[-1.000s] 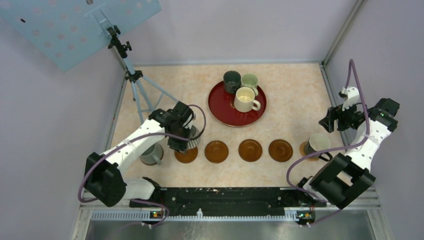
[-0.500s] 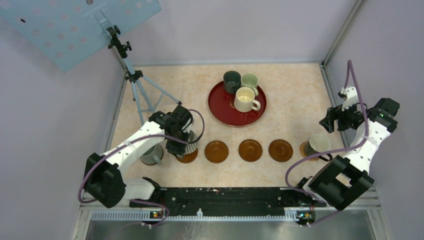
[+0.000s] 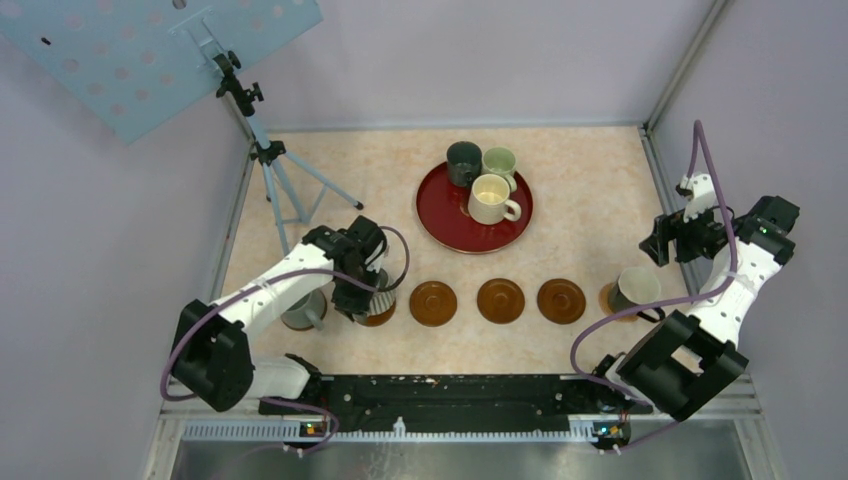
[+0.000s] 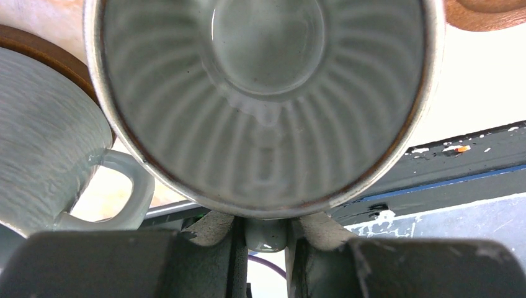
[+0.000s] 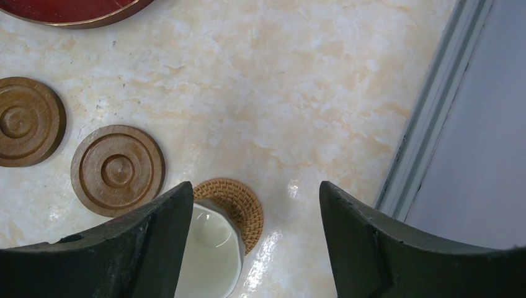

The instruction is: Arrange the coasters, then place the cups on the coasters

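Note:
My left gripper (image 3: 366, 288) is shut on the handle (image 4: 265, 234) of the ribbed grey cup (image 4: 267, 93), holding it upright over the second coaster from the left (image 3: 376, 314), which it mostly hides. A plain grey cup (image 3: 302, 309) stands on the leftmost coaster (image 4: 37, 53). Three brown coasters (image 3: 433, 302) (image 3: 500, 300) (image 3: 561, 300) lie bare in the row. At the right end a dark cup (image 3: 633, 289) with a pale inside sits on a woven coaster (image 5: 239, 205). My right gripper (image 3: 680, 238) hangs open above it, holding nothing.
The dark-red tray (image 3: 450, 235) at the back centre carries a dark charcoal cup (image 3: 463, 160), a pale green cup (image 3: 499, 162) and a cream cup (image 3: 490, 198). A tripod (image 3: 275, 180) stands at the back left. The metal frame rail (image 5: 428, 124) runs close on the right.
My left gripper has carried the ribbed grey cup a little toward the near edge and down over the second coaster. The right arm has stayed still.

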{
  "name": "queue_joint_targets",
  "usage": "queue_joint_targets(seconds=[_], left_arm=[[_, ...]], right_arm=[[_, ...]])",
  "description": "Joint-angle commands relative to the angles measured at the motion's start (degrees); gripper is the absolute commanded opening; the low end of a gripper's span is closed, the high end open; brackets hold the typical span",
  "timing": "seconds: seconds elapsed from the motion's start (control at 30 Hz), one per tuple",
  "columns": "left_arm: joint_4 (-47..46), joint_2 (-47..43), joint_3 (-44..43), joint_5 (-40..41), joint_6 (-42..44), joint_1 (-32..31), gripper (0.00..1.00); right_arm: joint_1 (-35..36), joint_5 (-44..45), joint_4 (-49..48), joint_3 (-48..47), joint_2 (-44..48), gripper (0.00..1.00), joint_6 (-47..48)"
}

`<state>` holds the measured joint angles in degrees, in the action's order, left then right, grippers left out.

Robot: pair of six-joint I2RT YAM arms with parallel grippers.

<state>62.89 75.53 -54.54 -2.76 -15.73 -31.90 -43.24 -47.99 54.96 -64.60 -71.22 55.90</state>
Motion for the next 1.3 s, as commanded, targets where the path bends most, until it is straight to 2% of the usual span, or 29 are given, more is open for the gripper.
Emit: queue_joint_targets(seconds=[0.0,0.07,0.13,0.2,0.5,0.6,0.67,0.87,1.0,1.1,1.17,1.27], left_arm=[[-2.5,-0.1,0.4,0.2,0.2,0.2,0.12],[-2.8,0.2,0.7,0.5,0.0,0.2,0.12],[-2.9,-0.1,0.9,0.1,0.2,0.3,0.19],[-2.7,-0.3,0.8,-0.4,0.4,0.3,0.31],[-2.5,0.1,0.5,-2.4,1.6,0.3,0.68],[-1.9,-0.1,-0.2,-3.2,2.3,0.3,0.88],[-1.4,-0.2,-1.0,-4.0,2.9,0.3,0.97],[3.5,-0.8,-8.8,-10.3,8.0,0.3,0.99],[5.5,-1.0,-16.0,-11.8,9.8,0.2,0.99],[7.0,0.8,-23.5,-9.8,9.6,0.3,0.99],[6.3,2.6,-30.0,-11.1,16.0,0.3,0.99],[2.6,5.0,-37.8,-14.2,32.0,0.3,0.99]], right_arm=[[0.4,-0.4,0.3,-1.6,1.8,0.73,0.9],[0.4,-0.3,0.5,-1.8,1.9,0.73,1.0],[0.4,-0.2,0.7,-1.7,2.1,0.73,1.3],[0.4,-0.1,0.8,-1.6,2.3,0.73,1.5],[0.4,0.1,0.8,-1.7,2.7,0.73,1.6],[0.5,0.3,0.5,-1.7,2.7,0.73,1.8],[0.4,0.2,0.4,-1.6,2.6,0.73,1.8],[0.4,-0.2,0.3,-1.4,2.2,0.73,2.2],[0.5,-0.7,0.2,-0.8,1.9,0.73,2.3],[0.4,-1.3,0.4,-0.9,2.0,0.73,2.2],[0.4,-1.7,0.3,-0.9,2.0,0.73,2.2],[0.4,-2.7,-0.1,-0.9,1.7,0.73,1.8]])
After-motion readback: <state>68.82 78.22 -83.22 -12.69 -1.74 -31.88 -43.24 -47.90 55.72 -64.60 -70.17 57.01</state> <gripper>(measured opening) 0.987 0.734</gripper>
